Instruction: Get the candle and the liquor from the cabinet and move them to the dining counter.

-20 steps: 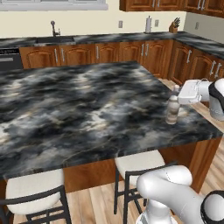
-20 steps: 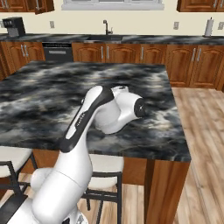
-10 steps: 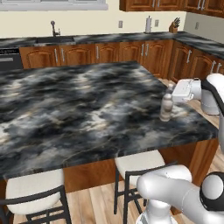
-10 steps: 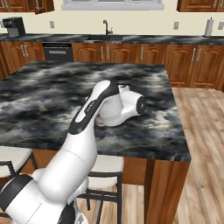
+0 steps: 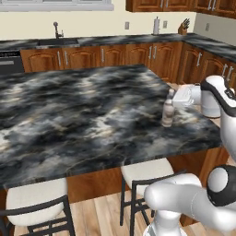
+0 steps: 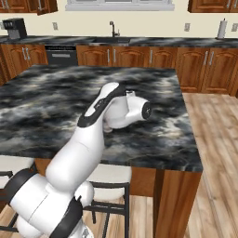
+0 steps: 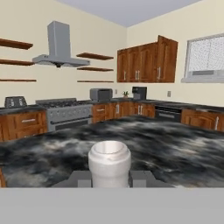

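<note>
The gripper (image 5: 176, 97) pinches the neck of the liquor (image 5: 168, 110), upright over the dining counter (image 5: 83, 110) near its right edge. Releasing before the base sits flat could topple the narrow bottle off that edge.

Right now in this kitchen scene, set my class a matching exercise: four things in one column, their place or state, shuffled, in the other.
Things:
1. liquor
2. pincer
3. paper towel roll
4. stool

Places or states:
A. on the far wall worktop
B. shut on the bottle's neck
C. upright near the dining counter's right edge
D. tucked under the counter's near side

Pairs: 1-C, 2-B, 3-A, 4-D
</note>
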Motion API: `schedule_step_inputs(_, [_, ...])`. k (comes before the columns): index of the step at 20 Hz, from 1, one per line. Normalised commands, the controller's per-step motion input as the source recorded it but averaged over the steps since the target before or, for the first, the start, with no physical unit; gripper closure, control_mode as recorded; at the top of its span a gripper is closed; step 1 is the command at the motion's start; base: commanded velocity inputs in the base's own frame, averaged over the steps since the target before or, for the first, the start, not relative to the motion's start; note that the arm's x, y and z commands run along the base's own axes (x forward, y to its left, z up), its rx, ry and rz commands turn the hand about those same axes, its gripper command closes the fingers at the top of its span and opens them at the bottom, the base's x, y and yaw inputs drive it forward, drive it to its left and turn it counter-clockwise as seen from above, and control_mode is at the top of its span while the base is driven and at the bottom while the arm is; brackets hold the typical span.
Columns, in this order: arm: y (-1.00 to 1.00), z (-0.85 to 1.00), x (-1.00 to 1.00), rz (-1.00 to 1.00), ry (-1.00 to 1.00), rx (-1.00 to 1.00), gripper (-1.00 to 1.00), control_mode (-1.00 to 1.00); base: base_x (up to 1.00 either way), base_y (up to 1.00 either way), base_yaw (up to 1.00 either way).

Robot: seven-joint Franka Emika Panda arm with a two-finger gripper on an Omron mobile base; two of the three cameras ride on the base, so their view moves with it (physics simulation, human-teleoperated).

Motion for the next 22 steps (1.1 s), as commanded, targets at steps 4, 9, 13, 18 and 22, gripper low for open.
schedule_step_inputs(4, [0.23, -0.35, 0.40, 0.00, 0.00, 0.00, 1.00, -1.00, 0.00, 0.00, 0.00])
schedule_step_inputs(9, [0.16, -0.37, 0.33, 0.00, 0.00, 0.00, 1.00, -1.00, 0.00, 0.00, 0.00])
schedule_step_inputs(13, [0.07, -0.43, 0.13, 0.00, 0.00, 0.00, 1.00, -1.00, 0.00, 0.00, 0.00])
schedule_step_inputs(18, [0.07, -0.47, 0.00, 0.00, 0.00, 0.01, 1.00, -1.00, 0.00, 0.00, 0.00])
schedule_step_inputs(22, [0.09, -0.47, 0.03, 0.00, 0.00, 0.00, 1.00, -1.00, 0.00, 0.00, 0.00])
